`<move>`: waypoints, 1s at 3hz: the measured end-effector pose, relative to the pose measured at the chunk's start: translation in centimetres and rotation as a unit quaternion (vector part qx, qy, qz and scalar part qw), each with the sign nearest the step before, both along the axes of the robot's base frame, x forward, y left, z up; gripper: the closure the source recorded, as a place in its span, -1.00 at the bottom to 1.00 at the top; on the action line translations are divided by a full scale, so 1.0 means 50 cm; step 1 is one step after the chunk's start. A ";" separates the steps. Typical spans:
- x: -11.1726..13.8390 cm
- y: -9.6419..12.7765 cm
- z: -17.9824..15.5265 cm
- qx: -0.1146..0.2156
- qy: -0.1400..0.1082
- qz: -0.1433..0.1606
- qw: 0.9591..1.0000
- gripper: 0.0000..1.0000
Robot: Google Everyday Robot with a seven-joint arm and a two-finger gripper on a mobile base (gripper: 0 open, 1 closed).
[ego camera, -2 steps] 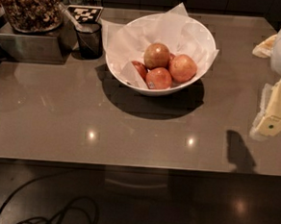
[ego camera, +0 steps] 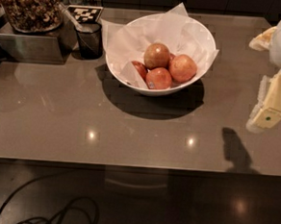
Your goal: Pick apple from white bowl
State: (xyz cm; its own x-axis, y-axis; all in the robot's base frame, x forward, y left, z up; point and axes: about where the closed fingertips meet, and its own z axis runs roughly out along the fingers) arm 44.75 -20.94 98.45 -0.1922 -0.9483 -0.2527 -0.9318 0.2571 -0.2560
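A glossy grey-brown desk (ego camera: 129, 127) mirrors small lights; below its front edge we see a dark floor and a looped black cable (ego camera: 51, 213). In the wide white bowl (ego camera: 133, 82), lined with crumpled paper, the round pinkish-orange apple (ego camera: 182, 68) lies at the right, touching two others. The cream pincer (ego camera: 272, 101) hangs right of the bowl, well apart from the apple; it is spread wide open.

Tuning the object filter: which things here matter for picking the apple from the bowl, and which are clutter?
Job: apple, white bowl, gripper at the right edge.
Clutter: golden-brown apple, deeper red apple, mesh cup, snack jar, checkered marker.
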 end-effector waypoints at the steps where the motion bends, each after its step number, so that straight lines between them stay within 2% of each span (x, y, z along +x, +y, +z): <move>1: 0.038 0.039 0.029 0.048 -0.025 0.027 0.998 -1.00; 2: 0.094 0.112 0.052 0.107 -0.033 0.056 0.992 -1.00; 3: 0.127 0.186 0.059 0.120 -0.026 0.090 0.988 -1.00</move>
State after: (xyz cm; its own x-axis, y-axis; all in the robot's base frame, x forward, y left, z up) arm 51.11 -11.65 101.40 -0.0061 -0.8777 -0.4791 -0.9553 0.1468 -0.2567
